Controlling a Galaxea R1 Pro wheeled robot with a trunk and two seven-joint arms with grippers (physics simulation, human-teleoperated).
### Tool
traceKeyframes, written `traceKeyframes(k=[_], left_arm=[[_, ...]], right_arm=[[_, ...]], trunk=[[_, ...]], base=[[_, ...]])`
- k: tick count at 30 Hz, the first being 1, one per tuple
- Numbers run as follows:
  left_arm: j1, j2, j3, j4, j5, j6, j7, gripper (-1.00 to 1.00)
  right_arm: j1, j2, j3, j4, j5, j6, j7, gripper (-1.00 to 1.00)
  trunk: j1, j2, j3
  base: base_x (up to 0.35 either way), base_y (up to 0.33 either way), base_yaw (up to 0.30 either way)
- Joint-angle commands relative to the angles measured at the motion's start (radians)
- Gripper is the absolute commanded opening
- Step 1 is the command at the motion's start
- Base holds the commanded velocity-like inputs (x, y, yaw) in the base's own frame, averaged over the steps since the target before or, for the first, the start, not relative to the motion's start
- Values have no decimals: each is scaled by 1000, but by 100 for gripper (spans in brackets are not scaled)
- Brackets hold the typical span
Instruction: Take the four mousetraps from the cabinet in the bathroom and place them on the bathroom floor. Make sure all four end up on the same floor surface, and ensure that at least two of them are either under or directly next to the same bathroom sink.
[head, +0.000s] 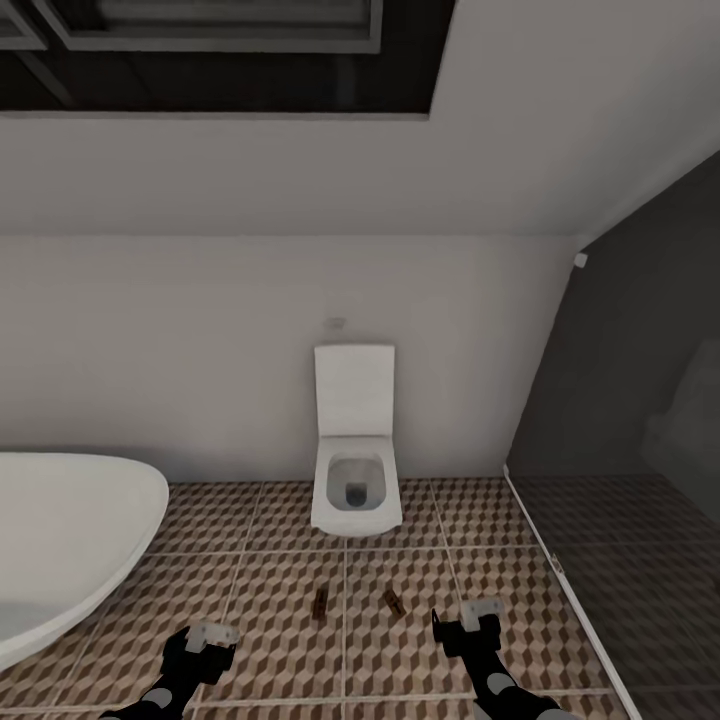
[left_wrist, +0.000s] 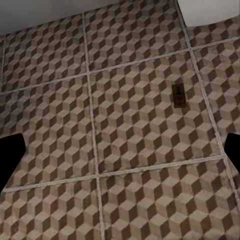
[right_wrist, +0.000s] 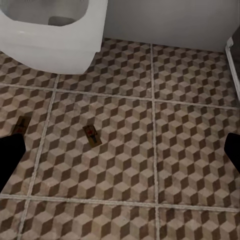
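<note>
2 small flat brown wooden mousetraps (head: 319, 603) (head: 393, 601) are recorded lying on the cube-patterned tiled bathroom floor (head: 270, 560), before the white toilet (head: 355, 480). Left gripper (head: 205, 640) and right gripper (head: 470, 620) are held apart, empty. Judged next: the remaining 2 to be fetched, sink placement checked.

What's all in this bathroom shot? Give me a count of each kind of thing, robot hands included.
Mousetraps: 2, lying apart on the floor
Toilet: 1
Bathtub: 1
Tools: 2, left and right, both open and empty
Total: 6
</note>
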Motion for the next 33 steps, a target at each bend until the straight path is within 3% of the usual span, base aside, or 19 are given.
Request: traceKeyframes(k=[1, 33], left_arm=[[-1, -1, -6, 2, -1, -4, 4, 100], [-1, -1, -6, 2, -1, -3, 4, 100]], right_arm=[[-1, 0, 9, 1, -8, -3, -3, 100], [-1, 2, 9, 1, -8, -3, -3, 100]], trunk=[[1, -2, 0], [1, -2, 52]], base=[[0, 0, 0], [0, 0, 0]])
